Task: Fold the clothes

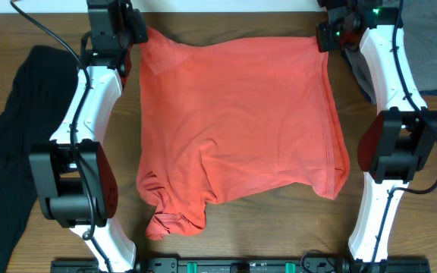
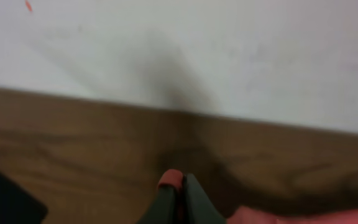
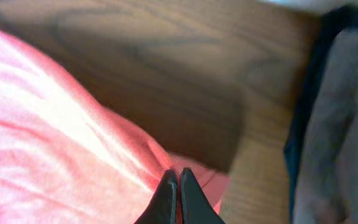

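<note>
**Grippers pinch far corners of shirt**

Left gripper (image 1: 130,32) and right gripper (image 1: 326,35) each sit at a far corner of the red-orange T-shirt (image 1: 241,121), jaws closed narrow on a pinch of its cloth. The wrist views show red fabric nipped between the tips of both the left gripper (image 2: 178,183) and the right gripper (image 3: 179,177).

The shirt's near part lies spread over the middle of the wooden table (image 1: 271,227), its far side held up in the air. Its near-left corner is bunched and wrinkled toward the near edge.

It looks thin, light and limp, so it will likely sag and drag if raised higher. Hems and corners seem the surest holds, as a pinch mid-panel would probably only gather slack. The wood looks smooth enough for cloth to slide.

A black garment (image 1: 6,144) trails along the left edge. A grey garment (image 1: 431,38) is heaped at the far-right corner, close beside the right arm. A pale wall (image 2: 197,50) rises behind the far edge.
</note>
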